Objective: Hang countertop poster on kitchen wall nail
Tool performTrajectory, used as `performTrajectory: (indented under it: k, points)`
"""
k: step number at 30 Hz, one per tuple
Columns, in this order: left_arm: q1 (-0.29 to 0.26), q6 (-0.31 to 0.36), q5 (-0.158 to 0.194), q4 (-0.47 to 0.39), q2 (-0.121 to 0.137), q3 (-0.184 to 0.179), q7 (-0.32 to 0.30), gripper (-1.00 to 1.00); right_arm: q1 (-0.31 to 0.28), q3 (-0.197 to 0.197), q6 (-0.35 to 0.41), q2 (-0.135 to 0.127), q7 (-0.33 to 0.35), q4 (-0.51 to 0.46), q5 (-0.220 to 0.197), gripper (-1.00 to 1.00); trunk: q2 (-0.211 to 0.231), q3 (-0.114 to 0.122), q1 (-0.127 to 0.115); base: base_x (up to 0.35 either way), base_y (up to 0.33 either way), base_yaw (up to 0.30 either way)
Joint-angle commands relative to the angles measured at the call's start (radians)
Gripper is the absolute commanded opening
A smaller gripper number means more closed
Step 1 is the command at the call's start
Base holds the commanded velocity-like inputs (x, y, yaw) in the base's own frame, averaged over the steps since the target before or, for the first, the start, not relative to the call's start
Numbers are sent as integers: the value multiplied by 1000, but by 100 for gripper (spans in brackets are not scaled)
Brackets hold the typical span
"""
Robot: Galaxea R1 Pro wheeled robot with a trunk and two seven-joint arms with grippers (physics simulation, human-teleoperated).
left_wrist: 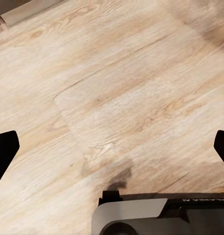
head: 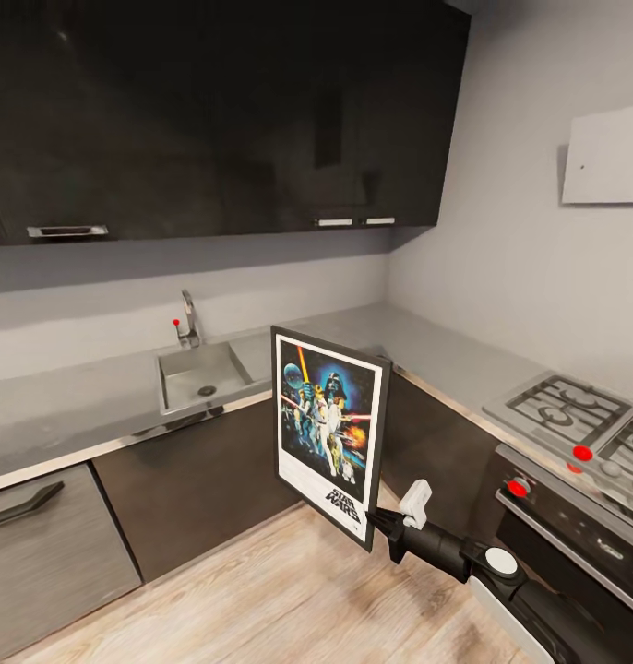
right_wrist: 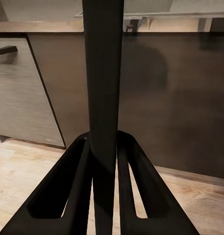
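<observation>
The poster (head: 328,432) stands upright in the air over the wood floor, in front of the countertop's inner corner, its Star Wars art facing me. My right gripper (head: 376,522) is shut on its lower right edge. In the right wrist view that black edge (right_wrist: 103,88) runs up between the two fingers (right_wrist: 72,191). The grey steel kitchen countertop (head: 67,410) runs along the back wall and turns down the right wall. A tiny dark wall nail (head: 582,168) sits on an off-white panel high on the right wall. My left gripper (left_wrist: 114,147) is open over bare floor.
A square sink (head: 201,376) with a tap (head: 189,318) is set in the worktop behind the poster. A gas hob (head: 570,410) and oven front with red knobs (head: 518,487) stand at the right. Glossy black upper cabinets (head: 215,111) hang above. Pale wood floor (head: 261,599) lies below.
</observation>
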Motion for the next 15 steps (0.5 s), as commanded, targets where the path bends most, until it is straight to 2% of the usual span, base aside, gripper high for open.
performTrajectory:
  k: [1, 15]
  points:
    - [0, -3, -11, -1, -1, 6, -7, 100, -2, 4, -2, -1, 3, 1, -10, -100, 6, 2, -3, 0, 0, 0]
    - [0, -3, -11, -1, -1, 6, -7, 100, -2, 3, -3, -1, 3, 1, -9, -100, 104, 46, -57, 0, 0, 0]
